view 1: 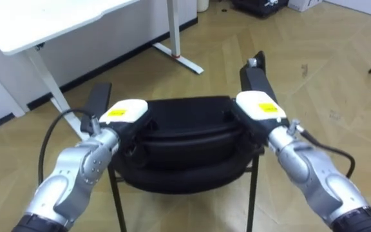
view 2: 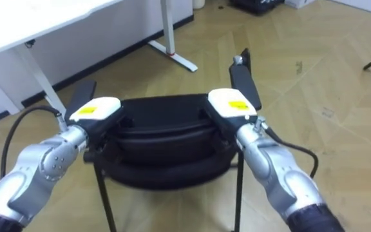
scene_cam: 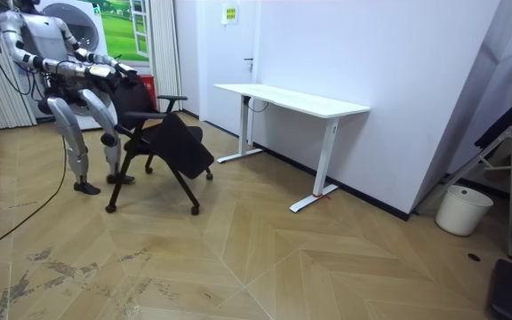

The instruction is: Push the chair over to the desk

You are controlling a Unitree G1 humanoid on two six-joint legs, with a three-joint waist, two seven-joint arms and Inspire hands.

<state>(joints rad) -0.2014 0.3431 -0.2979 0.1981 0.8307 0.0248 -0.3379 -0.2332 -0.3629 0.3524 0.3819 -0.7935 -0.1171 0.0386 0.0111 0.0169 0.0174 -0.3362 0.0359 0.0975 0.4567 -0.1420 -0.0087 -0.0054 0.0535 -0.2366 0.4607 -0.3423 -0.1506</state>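
fingers are hiding on the chair [view 1: 185, 132] back, can't tell grip; left hand [view 1: 125, 111] and right hand [view 1: 260, 105] are likely starting the push, next needing steady forward steps.

- 1 black chair [view 1: 185, 138]
- 2 armrests [view 1: 257, 78] on it
- 2 hands: 1 left hand [view 1: 126, 111], 1 right hand [view 1: 261, 105]
- 1 white desk [view 1: 50, 19]
- 1 white bucket [scene_cam: 463, 210]
- 1 white door [scene_cam: 234, 62]

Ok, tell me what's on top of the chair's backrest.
The left hand and the right hand lie on the top edge of the backrest, one near each end. The stretch of edge under each hand is covered; between them it is bare.
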